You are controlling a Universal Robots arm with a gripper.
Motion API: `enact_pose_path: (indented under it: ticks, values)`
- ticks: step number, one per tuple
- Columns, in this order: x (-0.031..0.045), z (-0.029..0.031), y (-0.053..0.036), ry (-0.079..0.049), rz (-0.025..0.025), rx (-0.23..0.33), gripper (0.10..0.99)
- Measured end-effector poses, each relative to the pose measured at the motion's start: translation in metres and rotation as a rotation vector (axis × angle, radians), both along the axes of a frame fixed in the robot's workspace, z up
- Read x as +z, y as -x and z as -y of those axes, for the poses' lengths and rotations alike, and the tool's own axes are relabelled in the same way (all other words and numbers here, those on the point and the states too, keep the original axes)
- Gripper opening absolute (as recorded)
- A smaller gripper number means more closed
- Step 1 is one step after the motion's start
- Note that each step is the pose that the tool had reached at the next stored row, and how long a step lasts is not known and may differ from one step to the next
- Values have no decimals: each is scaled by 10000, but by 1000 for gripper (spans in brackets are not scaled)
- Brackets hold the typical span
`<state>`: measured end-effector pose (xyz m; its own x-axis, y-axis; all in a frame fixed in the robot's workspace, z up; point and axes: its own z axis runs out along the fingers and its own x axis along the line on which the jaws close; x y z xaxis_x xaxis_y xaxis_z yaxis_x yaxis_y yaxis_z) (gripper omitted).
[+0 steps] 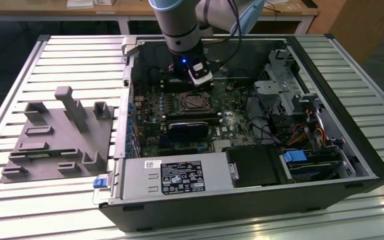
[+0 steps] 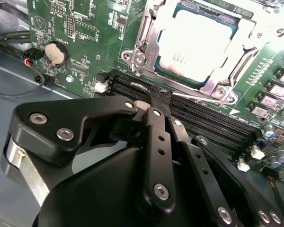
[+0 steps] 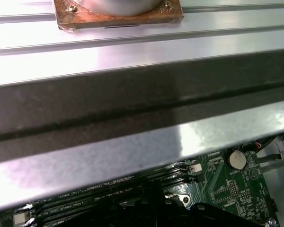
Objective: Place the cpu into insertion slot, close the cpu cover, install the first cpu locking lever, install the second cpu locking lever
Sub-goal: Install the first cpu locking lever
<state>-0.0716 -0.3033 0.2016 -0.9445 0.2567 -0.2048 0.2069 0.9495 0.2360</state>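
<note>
I see the cpu (image 2: 194, 45), a flat square with a pale matte metal top, seated in the insertion slot (image 1: 193, 101). The thin silvery cpu cover (image 2: 149, 45) frames it. My black gripper (image 2: 160, 97) hovers over the long ribbed memory slots (image 2: 213, 125) just beside, fingers pinched together and empty.

We read this as a robotics lab or test workshop. A robot arm (image 1: 178, 25) hangs over an open desktop computer case (image 1: 352, 150), motherboard (image 1: 153, 107) exposed, on a slatted aluminium workbench (image 1: 65, 55). A grey moulded fixture tray (image 1: 58, 135) with part holders sits beside the case. Wooden desks (image 1: 38, 7) on white legs stand behind.
</note>
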Motion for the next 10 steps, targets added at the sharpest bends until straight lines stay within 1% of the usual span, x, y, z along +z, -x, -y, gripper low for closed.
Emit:
enact_pose_path:
  ticks: [10]
  values:
    - [-32, 0, 0, 0, 1, -190, 106]
